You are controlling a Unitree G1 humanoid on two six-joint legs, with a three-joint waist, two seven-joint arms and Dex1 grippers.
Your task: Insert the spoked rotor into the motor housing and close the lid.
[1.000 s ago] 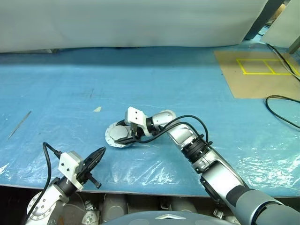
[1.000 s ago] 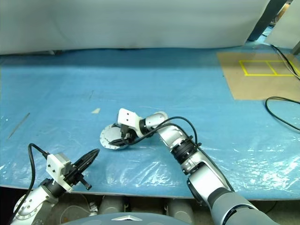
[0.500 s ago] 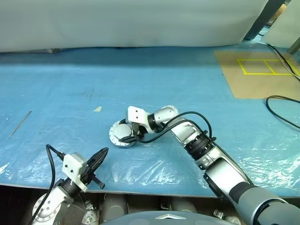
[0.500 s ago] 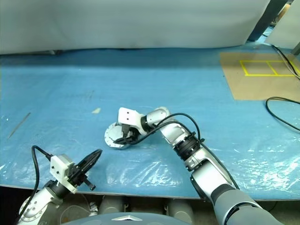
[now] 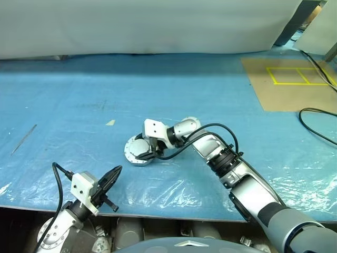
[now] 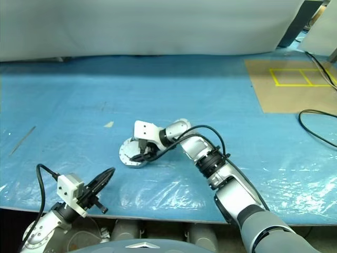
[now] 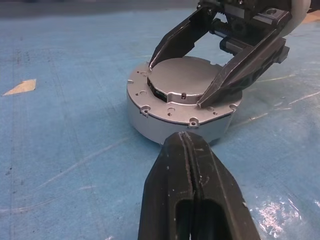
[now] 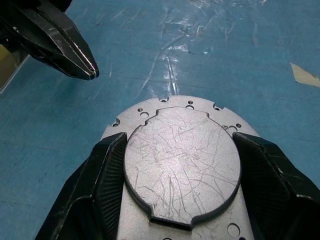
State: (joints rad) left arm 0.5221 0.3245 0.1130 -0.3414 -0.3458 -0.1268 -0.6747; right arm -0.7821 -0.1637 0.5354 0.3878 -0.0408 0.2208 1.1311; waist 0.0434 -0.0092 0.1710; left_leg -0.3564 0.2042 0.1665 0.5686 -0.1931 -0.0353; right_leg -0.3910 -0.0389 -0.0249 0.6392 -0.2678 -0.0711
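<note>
With the lid (image 7: 182,80) now swung flat onto the motor housing (image 7: 170,120), our right gripper (image 7: 192,84) grips it, left gripper (image 5: 111,175) closed, so the task looks nearly done.

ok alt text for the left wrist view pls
A round grey metal motor housing sits on blue plastic sheeting with its plain grey lid closed flat. The right gripper grips the lid, jaws closed on it, one finger on each side. The left gripper, jaws shut, points at the housing from the foreground.
</note>
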